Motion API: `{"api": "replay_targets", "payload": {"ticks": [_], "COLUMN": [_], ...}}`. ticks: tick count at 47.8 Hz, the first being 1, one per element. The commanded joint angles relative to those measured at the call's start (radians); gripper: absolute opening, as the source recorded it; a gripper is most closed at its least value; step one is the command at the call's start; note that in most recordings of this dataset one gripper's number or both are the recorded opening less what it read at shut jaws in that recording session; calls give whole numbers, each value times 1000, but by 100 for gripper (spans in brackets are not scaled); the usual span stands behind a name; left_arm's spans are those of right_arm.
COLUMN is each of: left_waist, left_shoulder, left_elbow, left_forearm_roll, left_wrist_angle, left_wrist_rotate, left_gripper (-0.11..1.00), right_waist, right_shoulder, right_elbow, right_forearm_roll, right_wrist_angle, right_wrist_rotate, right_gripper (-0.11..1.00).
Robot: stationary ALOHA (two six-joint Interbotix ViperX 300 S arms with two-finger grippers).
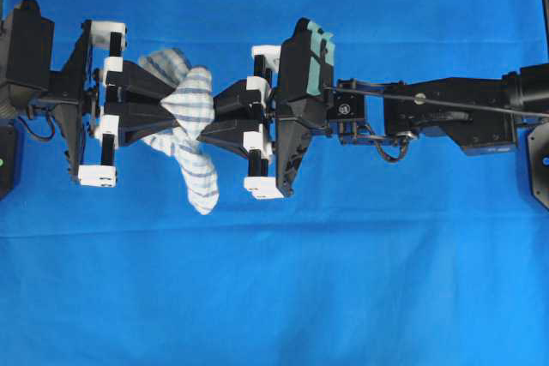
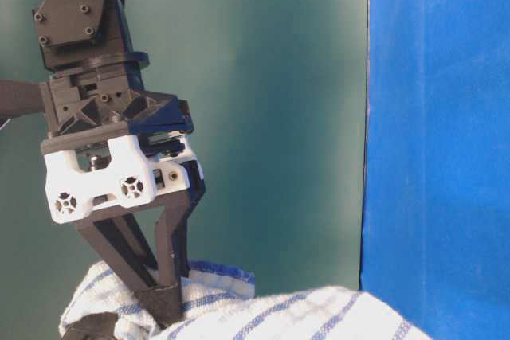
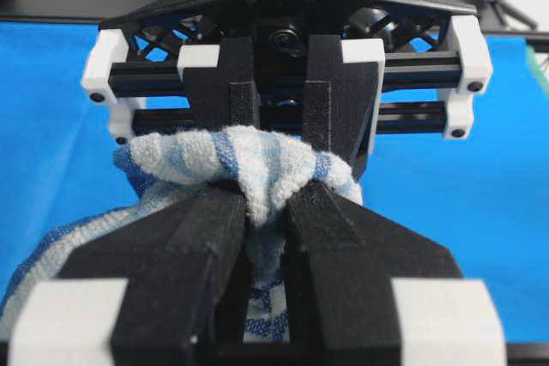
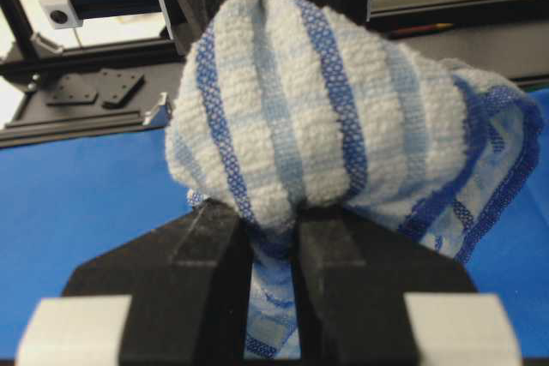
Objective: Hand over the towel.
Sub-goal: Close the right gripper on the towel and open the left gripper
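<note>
In the right wrist view the right claw (image 4: 273,237) filled the bottom of the frame, its two black fingers (image 4: 193,255) drawn in on a fold of the towel (image 4: 317,117), with striped cloth showing in the narrow slot between them. The towel bulged up just beyond the fingertips as a rounded white wad with blue and pale blue stripes, one edge trailing off to the right. Behind it stood the black fingers and white-capped rail of the other arm.

The left wrist view gave the mirror of this: the left claw (image 3: 268,212) was clamped tight on the towel (image 3: 249,156), the cloth pinched into a narrow ridge between its fingers, and directly past the wad the right claw (image 3: 279,122) faced it, its fingers set against the far side of the same bundle.

From overhead the two claws met nose to nose left of the middle of the blue cloth (image 1: 274,297) covering the worktop, the left claw (image 1: 171,109) coming in from the left and the right claw (image 1: 208,117) from the right. The towel (image 1: 193,139) hung between them, held off the cloth by both, a long tail drooping towards the lower edge of that view.

At table level one claw (image 2: 163,296) pointed down into the towel (image 2: 319,316) against a green backdrop (image 2: 271,77).
</note>
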Motion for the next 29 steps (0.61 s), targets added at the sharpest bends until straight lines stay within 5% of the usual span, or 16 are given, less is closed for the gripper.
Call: {"api": "replay_targets", "payload": {"ticks": [1, 8, 21, 25, 29], "left_waist": [9, 17, 17, 17, 17], "left_shoulder": [-5, -6, -58, -98, -156], "left_elbow": [-21, -15, 12, 34, 58], "left_forearm_roll": [2, 2, -2, -2, -2], "left_wrist_angle": [-14, -18, -8, 3, 28], "left_wrist_rotate": [2, 0, -17, -15, -17], "left_gripper": [5, 7, 81, 92, 91], "right_waist": [0, 0, 0, 0, 2], "right_shoulder": [-20, -32, -126, -176, -244], "right_elbow": [-23, -5, 94, 150, 221], "right_forearm_roll": [-3, -2, -2, -2, -3], "right_wrist_angle": [-3, 5, 6, 3, 0], "right_wrist_rotate": [-2, -2, 9, 11, 11], "right_gripper": [17, 17, 17, 17, 17]}}
